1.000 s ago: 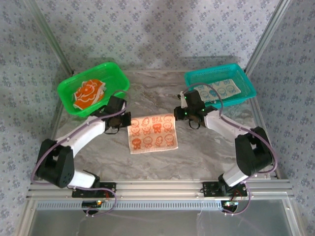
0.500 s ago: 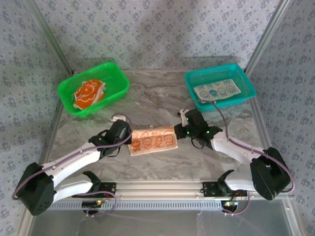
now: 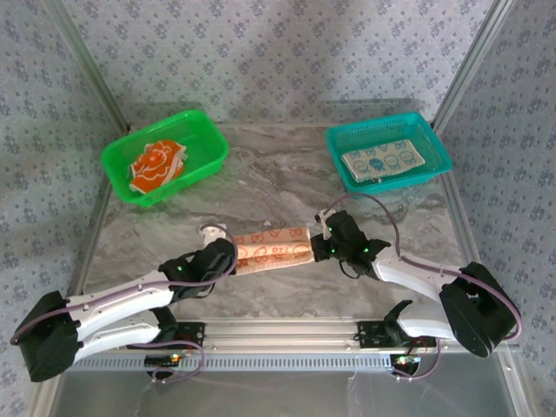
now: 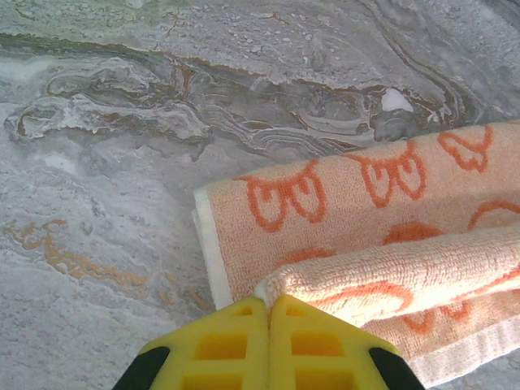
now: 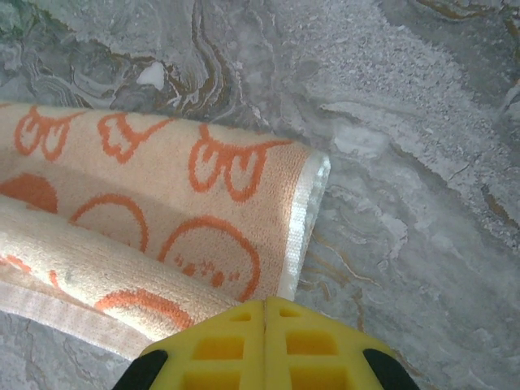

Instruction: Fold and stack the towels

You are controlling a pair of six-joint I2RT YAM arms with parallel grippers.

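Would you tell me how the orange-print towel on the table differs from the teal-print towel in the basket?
The orange-print towel carries orange figures; the teal-print towel carries teal ones. The orange-print towel lies on the table as a narrow, half-folded strip; the teal-print towel lies flat in the teal basket. The left gripper and right gripper pinch the orange-print towel's ends; nothing touches the teal-print towel. Both are pale cartoon-print cloths.

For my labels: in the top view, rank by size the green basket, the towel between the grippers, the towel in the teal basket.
Largest: the green basket.
Then, about equal: the half-folded towel and the towel in the teal basket.
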